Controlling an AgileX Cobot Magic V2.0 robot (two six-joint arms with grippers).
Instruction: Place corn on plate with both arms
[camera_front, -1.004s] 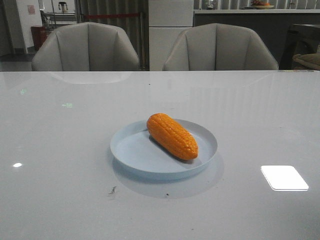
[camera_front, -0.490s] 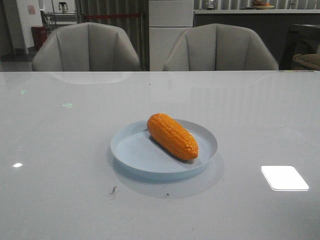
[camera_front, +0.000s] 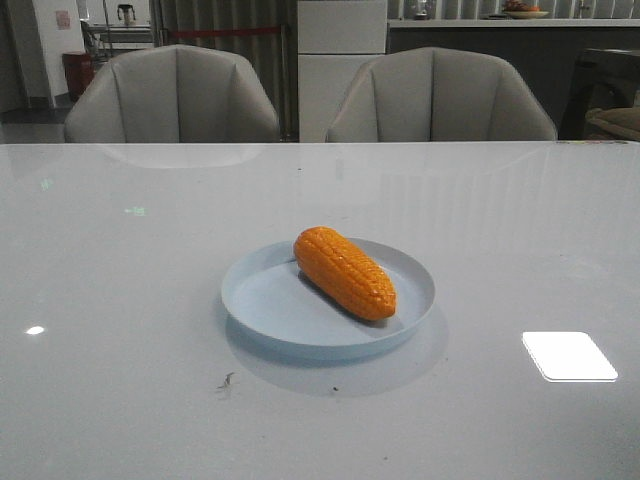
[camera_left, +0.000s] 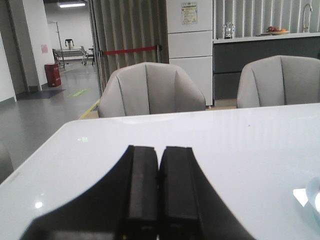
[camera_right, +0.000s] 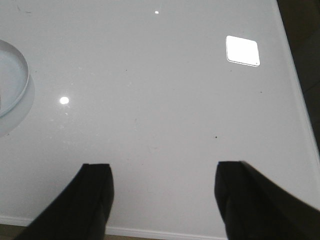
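Fingers of our left end effector (camera_left: 159, 192) press together with nothing between them; our right end effector (camera_right: 162, 200) is spread wide above bare table (camera_right: 165, 90). Both are well apart from the corn (camera_front: 344, 272), which lies on the plate (camera_front: 270, 305), long axis diagonal, one end far-left, the other near-right. We see no change in corn or plate from the earlier frames.

Right gripper (camera_right: 162, 200) jaws spread wide, nothing between, hovering above white glossy bench (camera_right: 160, 90) near its edge. Pale blue plate (camera_right: 12, 82) rim partly visible at frame edge, well apart from jaws. Square light reflection (camera_right: 242, 50) on bench.
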